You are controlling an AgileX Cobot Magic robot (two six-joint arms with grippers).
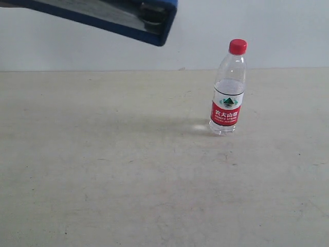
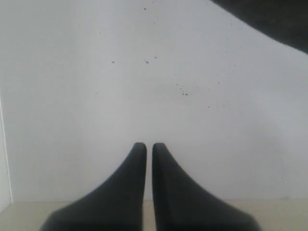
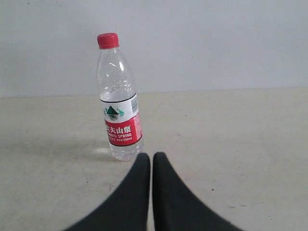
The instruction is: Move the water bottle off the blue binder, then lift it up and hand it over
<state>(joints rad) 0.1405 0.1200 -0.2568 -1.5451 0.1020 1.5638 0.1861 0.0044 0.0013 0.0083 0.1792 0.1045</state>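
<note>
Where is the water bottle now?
The clear red-capped plastic bottle stands upright on the beige table, right of centre in the exterior view, ahead of the right gripper.

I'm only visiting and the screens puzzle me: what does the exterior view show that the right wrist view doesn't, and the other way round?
Only the exterior view shows the blue binder, tilted in the air at the picture's top left; what holds it is out of frame. Only the right wrist view shows the right gripper, its black jaws shut on nothing, well short of the bottle. Both show the water bottle standing upright, red cap on, on the pale table before a white wall.
</note>
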